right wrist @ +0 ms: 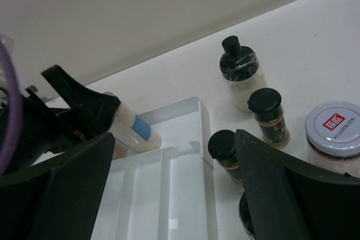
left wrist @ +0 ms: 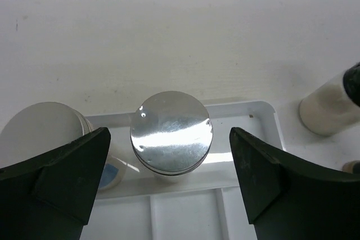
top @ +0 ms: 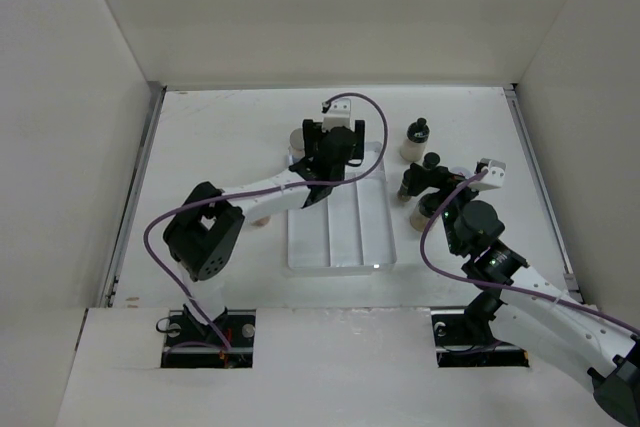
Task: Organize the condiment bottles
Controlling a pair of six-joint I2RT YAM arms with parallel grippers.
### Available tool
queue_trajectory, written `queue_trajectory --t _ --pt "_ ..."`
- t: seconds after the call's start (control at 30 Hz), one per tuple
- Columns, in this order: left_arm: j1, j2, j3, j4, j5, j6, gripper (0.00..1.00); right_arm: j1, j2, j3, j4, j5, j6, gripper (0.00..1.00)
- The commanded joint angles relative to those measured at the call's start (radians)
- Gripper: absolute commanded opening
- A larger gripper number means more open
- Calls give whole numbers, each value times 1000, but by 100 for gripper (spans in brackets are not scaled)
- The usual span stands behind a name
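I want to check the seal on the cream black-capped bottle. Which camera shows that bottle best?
Right wrist: the cream bottle stands whole in view, with its black cap and wrapped neck clear. Top external shows it only small and from above. Left wrist catches just part of its body at the right edge.

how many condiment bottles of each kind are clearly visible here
silver-lidded cylinders: 2
black-capped cream bottle: 1
small dark black-capped bottles: 2
wide labelled-lid jar: 1
larger tan black-capped bottle: 1
total: 7 clearly visible
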Motion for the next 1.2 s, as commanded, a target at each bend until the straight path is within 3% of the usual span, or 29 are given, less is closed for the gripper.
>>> queue_trajectory --t 0.0,0.1,0.17,0.27,0.4,0.5,0.57,0.67,0.87,1.0,1.17 --pt "-16 -174 -7 57 -8 6 88 -2 -6 26 44 2 2 94" --pt "-30 -271 -43 57 -5 7 86 -2 -10 26 43 2 2 94" --pt "-36 -335 -88 57 -3 9 85 -2 -14 26 43 -4 1 88" --pt "-40 -471 -215 57 -14 1 81 1 -13 29 40 -9 -2 72" --pt "-40 -672 -402 53 -44 -9 76 0 20 54 3 2 -14 38" --pt "-63 -832 -542 25 -77 -31 74 -28 56 95 -90 63 -7 29" --pt "-85 -918 -620 20 -80 -42 74 -60 79 118 -143 123 -10 34" --pt "-109 -1001 -704 48 -68 -68 74 -141 104 149 -221 194 -11 54" --pt "-137 -972 -778 239 14 -83 80 -322 229 230 -363 120 6 92" --pt "-157 -906 -821 393 71 -86 82 -403 372 296 -402 19 12 100" --pt "-247 -869 -872 523 80 -77 84 -420 493 322 -390 -70 25 100"
